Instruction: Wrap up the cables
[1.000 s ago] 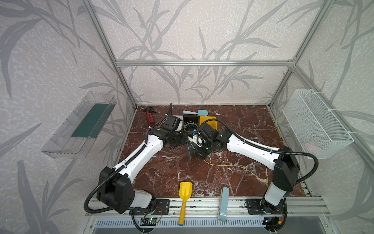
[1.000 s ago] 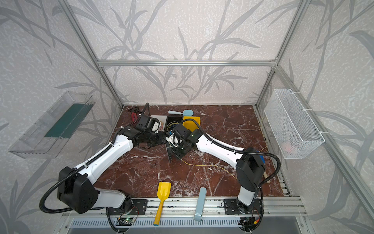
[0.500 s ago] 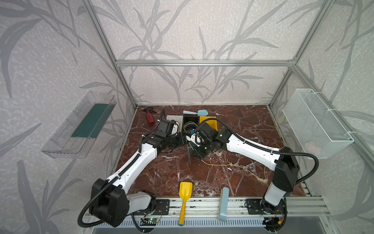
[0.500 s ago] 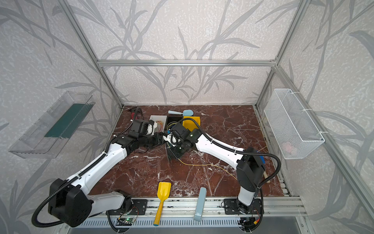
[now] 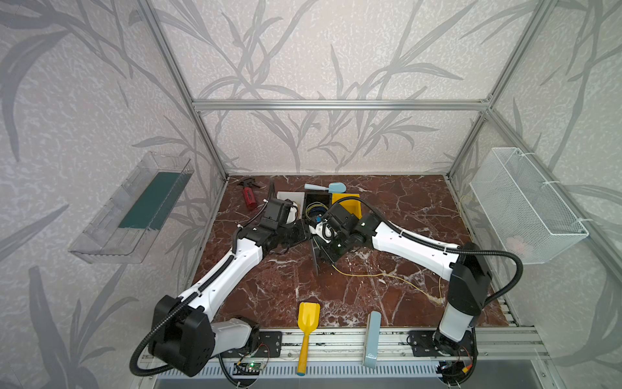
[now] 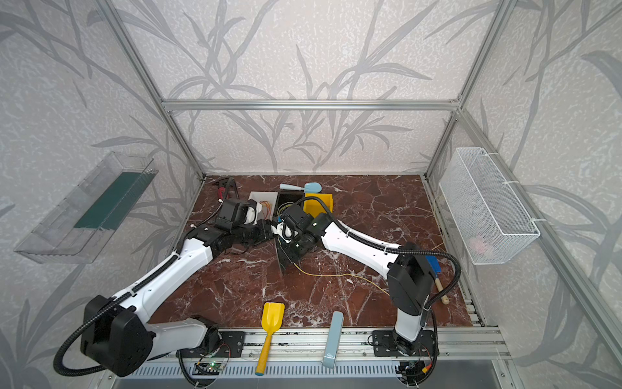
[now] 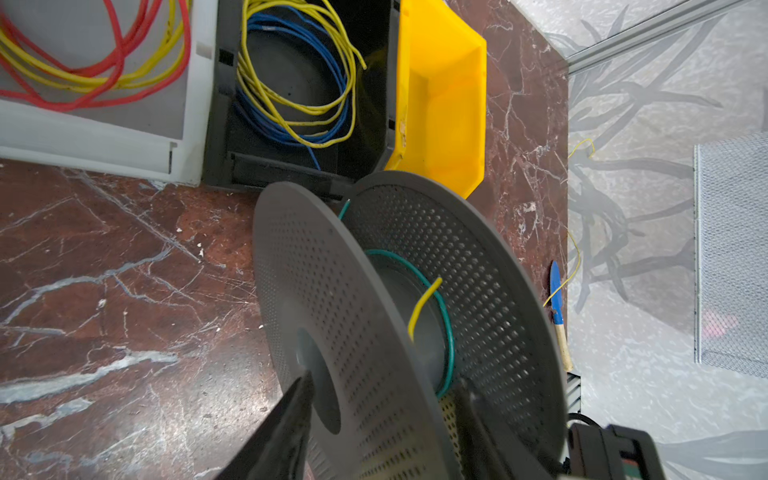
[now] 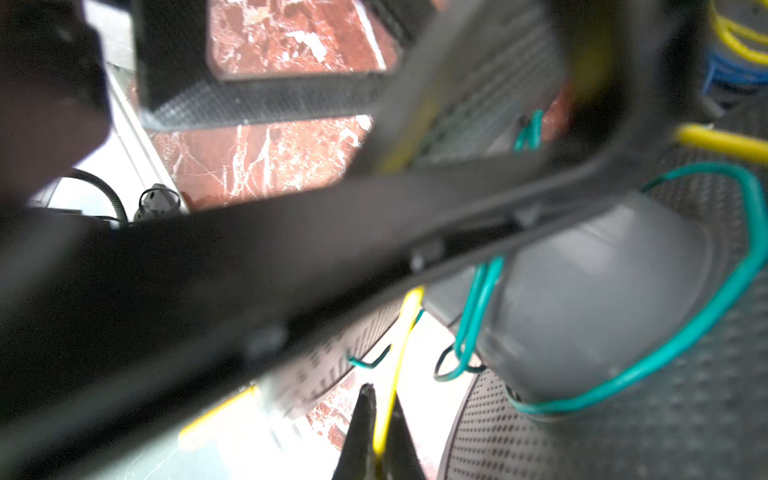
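Note:
The cable is a thin pale-yellow wire [image 5: 370, 274] trailing over the marble floor from the right, seen in both top views [image 6: 336, 275]. It runs up to a grey perforated spool [image 5: 316, 251] standing on edge mid-table. My right gripper [image 8: 380, 395] is shut on the yellow wire [image 8: 395, 365] just beside the spool. The wire's free end [image 7: 424, 303] pokes up between the flanges, over a green wire [image 7: 446, 332] on the hub. My left gripper [image 7: 382, 382] holds the spool's near flange [image 7: 332, 291], which slants across the gap with a finger [image 7: 291, 415] against its outer face.
Behind the spool stand a white tray [image 7: 95, 137] of red and yellow wires, a black bin [image 7: 220, 124] of blue and yellow wires, and a yellow bin [image 7: 440, 104]. A yellow scoop [image 5: 308, 316] and a grey-blue bar [image 5: 372, 336] lie at the front edge. A mesh basket [image 5: 525, 205] hangs on the right wall.
My left arm has swung its elbow out to the left and its wrist has shifted a little beside the spool. The right arm has shifted a little to the left, and the spool has stayed put.

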